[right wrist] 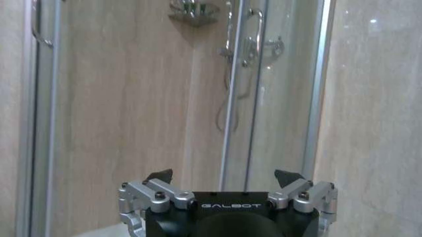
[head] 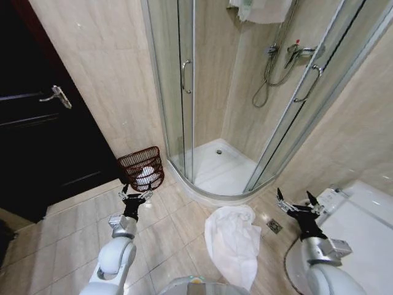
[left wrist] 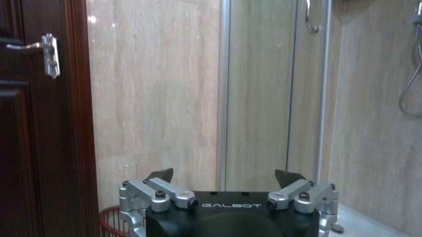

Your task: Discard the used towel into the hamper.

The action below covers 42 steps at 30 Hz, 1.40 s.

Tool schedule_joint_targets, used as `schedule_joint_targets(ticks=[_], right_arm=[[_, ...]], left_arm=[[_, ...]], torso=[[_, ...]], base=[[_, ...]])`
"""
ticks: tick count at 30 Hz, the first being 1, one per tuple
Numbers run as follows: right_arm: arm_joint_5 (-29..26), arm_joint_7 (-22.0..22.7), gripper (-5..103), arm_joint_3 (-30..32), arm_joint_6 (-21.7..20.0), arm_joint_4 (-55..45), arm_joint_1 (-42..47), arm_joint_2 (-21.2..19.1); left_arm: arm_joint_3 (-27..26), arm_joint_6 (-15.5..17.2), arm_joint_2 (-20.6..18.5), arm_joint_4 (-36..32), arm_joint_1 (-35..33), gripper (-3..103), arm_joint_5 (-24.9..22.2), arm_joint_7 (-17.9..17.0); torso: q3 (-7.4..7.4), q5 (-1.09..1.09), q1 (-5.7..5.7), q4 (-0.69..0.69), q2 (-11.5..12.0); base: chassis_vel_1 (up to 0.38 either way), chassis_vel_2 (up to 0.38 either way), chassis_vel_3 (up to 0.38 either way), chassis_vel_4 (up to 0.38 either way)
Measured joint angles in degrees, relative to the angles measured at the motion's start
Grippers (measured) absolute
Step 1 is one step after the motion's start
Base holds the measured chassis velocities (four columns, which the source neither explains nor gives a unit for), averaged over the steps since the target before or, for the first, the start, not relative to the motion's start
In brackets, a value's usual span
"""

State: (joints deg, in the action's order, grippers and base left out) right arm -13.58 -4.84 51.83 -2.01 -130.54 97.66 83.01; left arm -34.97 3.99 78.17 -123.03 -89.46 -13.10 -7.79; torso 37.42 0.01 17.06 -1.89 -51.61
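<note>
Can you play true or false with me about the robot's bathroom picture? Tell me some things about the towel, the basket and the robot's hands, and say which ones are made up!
1. The white towel lies crumpled on the floor tiles. True.
2. The hamper stands inside the shower. False: it stands outside, by the wall between the dark door and the shower.
3. The left gripper is holding the towel. False: it is open and holds nothing.
4. The right gripper is open. True.
5. Something white already sits in the hamper. True.
6. The towel hangs over the hamper's rim. False: it is on the floor, apart from the hamper.
</note>
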Motion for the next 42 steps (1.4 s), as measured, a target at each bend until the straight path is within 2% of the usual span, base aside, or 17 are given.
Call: schedule_joint_targets(ticks=[12, 17, 23, 27, 30, 42], right_arm=[[-0.54, 0.02, 100, -0.7, -2.31, -2.16, -0.14, -0.42], [1.66, 0.06, 100, -1.14, -1.42, -1.71, -0.21, 0.86], [4.38, 1.07, 100, -1.55, -2.67, -2.35, -4.36, 2.46], [4.77, 2.1, 100, -2.0, -5.73, -3.77, -6.12, 2.73], [5.18, 2.63, 100, -1.97, -6.49, -3.9, -7.16, 2.71], [0.58, 3.16, 100, -0.83, -7.91, -5.88, -10.71, -0.45]], left_arm=[[-0.06, 1.05, 0.46, -2.06, -0.59, 100, -0.02, -0.13], [1.09, 1.15, -0.04, -2.08, -0.69, 100, -0.09, -0.08], [0.93, 1.09, -0.36, -1.95, 1.26, 100, -0.76, 1.4], [1.63, 1.74, -1.36, -2.41, 1.61, 100, -2.06, 1.36], [1.26, 1.74, -1.29, -3.3, 1.49, 100, -2.3, 1.34], [-0.53, 1.0, -0.45, -7.04, -0.23, 100, -1.66, 1.16]], torso=[[1.77, 0.0, 1.45, -0.01, -3.21], [2.56, -0.01, 2.01, 0.0, -4.57], [3.48, -0.01, 2.8, -0.02, -6.28], [4.24, -0.01, 3.44, 0.0, -7.69], [4.7, -0.01, 3.8, 0.0, -8.5], [6.51, -0.01, 5.2, -0.01, -11.72]], base=[[0.0, 0.0, 0.0, 0.0], [0.0, 0.0, 0.0, 0.0], [0.0, 0.0, 0.0, 0.0], [0.0, 0.0, 0.0, 0.0], [0.0, 0.0, 0.0, 0.0], [0.0, 0.0, 0.0, 0.0]])
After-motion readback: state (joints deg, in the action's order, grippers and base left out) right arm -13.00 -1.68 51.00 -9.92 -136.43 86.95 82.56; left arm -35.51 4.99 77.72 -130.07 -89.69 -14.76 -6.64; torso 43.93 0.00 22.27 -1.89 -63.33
